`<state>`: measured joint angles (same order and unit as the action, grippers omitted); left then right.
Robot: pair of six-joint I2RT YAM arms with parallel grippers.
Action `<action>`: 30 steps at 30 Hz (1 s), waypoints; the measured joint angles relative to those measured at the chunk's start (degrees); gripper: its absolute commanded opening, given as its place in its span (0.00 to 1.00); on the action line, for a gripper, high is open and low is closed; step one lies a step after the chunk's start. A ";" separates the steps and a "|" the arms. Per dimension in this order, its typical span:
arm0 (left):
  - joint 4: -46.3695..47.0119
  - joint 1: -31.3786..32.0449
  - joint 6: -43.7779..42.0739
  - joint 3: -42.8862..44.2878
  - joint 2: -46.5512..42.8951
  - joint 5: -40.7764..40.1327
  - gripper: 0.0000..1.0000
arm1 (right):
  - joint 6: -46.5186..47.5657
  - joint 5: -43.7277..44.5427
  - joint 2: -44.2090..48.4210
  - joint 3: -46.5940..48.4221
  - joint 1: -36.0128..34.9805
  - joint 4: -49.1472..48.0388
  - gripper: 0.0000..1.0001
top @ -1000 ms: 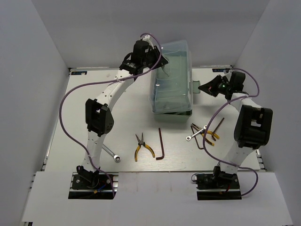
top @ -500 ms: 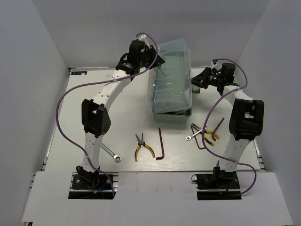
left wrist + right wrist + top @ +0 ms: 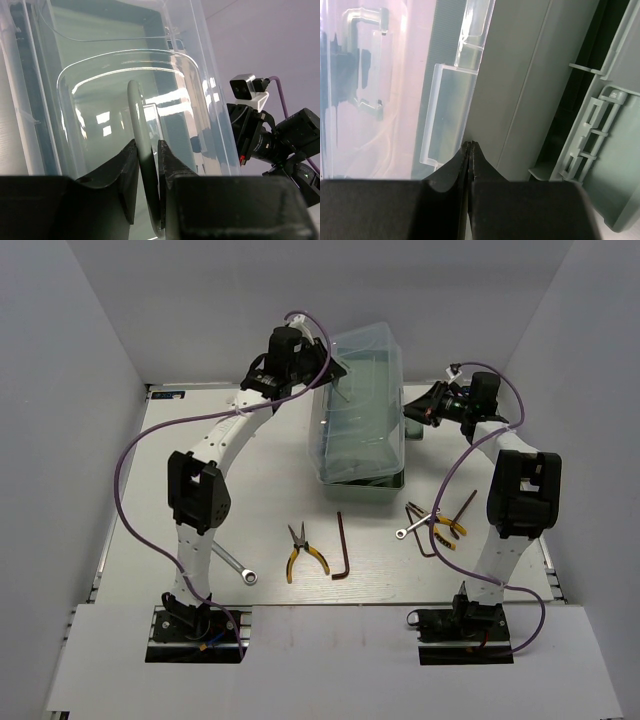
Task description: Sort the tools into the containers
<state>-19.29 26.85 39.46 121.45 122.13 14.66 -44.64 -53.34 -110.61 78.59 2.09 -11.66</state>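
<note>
While stretched over the box, left gripper (image 3: 148, 165): clamped shut on the handle (image 3: 136, 115), a pale arched bar on top of the lid.
right gripper (image 3: 470, 148): closed, fingers pressed together with nothing between them; tips set at the seam beside the clear latch (image 3: 447, 110) on the box's right wall; could not tell whether touching.
toolbox (image 3: 365, 465): stood toward the far edge of the tabletop, a little right of the middle; mint-green body under a translucent lid (image 3: 370, 360).
middle pliers (image 3: 303, 552): lay toward the near edge at about mid-width, outside the box.
middle hex key (image 3: 342, 548): lay just right of those pliers, long leg pointing to the far edge.
left wrench (image 3: 238, 567): lay close to the near edge, partly hidden behind the left arm.
right wrench (image 3: 415, 524), right pliers (image 3: 443, 528), right hex key (image 3: 468, 502): lay in one overlapping heap toward the right edge, on the near side of the box and just beside the right arm; none in the box.
</note>
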 measured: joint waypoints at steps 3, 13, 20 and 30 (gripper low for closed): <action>0.02 -0.31 0.00 -0.15 -0.11 0.52 0.26 | -0.42 -0.02 0.17 0.00 0.00 -0.50 0.00; 2.47 -0.90 -4.66 -4.57 -5.75 2.10 0.82 | -1.46 0.00 0.81 0.00 0.00 -0.63 0.00; 2.01 -1.57 -10.40 -18.05 -19.65 -5.03 0.82 | -1.73 -0.26 1.62 0.00 -0.02 -0.57 0.00; 9.86 -2.75 -8.92 -58.60 -38.62 -14.16 0.53 | -2.12 -1.14 2.91 0.00 -0.85 -0.96 0.00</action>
<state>-9.43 24.10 30.55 62.85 83.50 0.49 -46.76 -54.48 -107.70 78.59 1.23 -12.62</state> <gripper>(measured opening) 0.542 0.007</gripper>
